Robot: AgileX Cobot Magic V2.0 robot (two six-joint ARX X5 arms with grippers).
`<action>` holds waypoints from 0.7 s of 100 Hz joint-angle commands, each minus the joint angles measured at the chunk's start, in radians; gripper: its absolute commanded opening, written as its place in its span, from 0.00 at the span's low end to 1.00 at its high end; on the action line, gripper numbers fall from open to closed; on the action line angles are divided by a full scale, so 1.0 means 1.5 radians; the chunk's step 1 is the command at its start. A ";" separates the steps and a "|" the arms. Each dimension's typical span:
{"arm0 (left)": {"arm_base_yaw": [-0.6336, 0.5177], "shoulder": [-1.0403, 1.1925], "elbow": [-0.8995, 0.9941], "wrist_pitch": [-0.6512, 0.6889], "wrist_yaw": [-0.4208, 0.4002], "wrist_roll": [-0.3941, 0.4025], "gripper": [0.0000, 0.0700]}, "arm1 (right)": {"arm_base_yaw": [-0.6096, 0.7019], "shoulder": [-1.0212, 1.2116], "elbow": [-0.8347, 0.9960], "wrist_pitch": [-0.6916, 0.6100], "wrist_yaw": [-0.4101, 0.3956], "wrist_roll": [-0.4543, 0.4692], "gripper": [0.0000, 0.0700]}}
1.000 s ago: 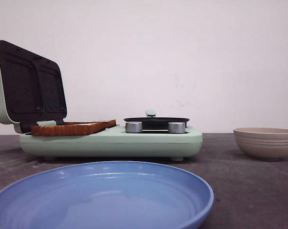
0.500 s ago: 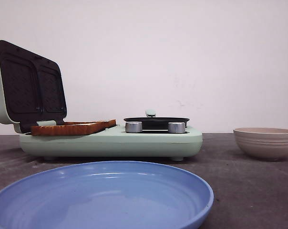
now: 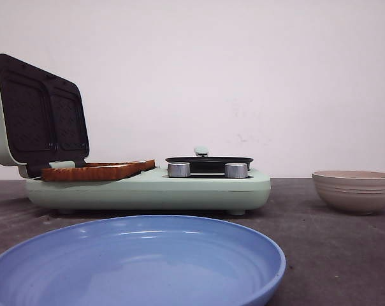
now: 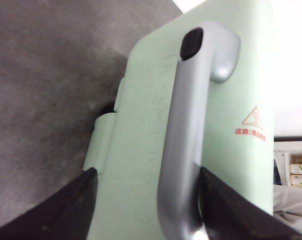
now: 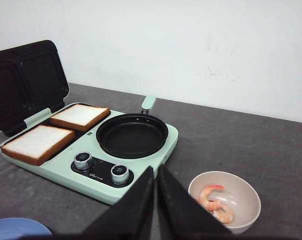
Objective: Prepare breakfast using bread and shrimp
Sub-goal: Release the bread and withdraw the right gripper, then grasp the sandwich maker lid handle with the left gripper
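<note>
Two slices of bread (image 5: 80, 116) (image 5: 38, 142) lie side by side on the left plate of the mint-green breakfast maker (image 5: 141, 170), and their brown crust edges show in the front view (image 3: 97, 170). Pink shrimp (image 5: 216, 202) lie in a beige bowl (image 5: 243, 187). My left gripper (image 4: 146, 200) is open at the outer side of the raised lid (image 4: 226, 100). The lid's silver handle (image 4: 183, 150) stands between the jaws, close to one finger (image 4: 231, 210). My right gripper (image 5: 156, 172) is shut and empty, above the table in front of the knobs. Neither gripper shows in the front view.
A black frying pan (image 5: 132, 135) sits on the maker's right side, behind two silver knobs (image 5: 83, 160). The lid (image 3: 33, 115) stands open at the left. A blue plate (image 3: 135, 268) lies nearest the camera. The bowl (image 3: 355, 191) stands on the right of the dark table.
</note>
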 commanded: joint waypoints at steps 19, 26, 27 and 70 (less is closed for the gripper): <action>-0.006 0.028 0.017 0.023 0.006 0.003 0.45 | 0.004 -0.002 0.000 0.004 0.015 0.010 0.00; -0.010 0.033 0.017 0.024 0.006 0.003 0.45 | 0.004 -0.002 0.000 0.004 0.016 0.010 0.00; -0.011 0.034 0.017 0.024 0.006 0.003 0.45 | 0.004 -0.002 0.000 0.004 0.016 0.010 0.00; -0.027 0.037 0.017 0.058 0.009 -0.014 0.00 | 0.004 -0.002 0.000 0.004 0.016 0.018 0.00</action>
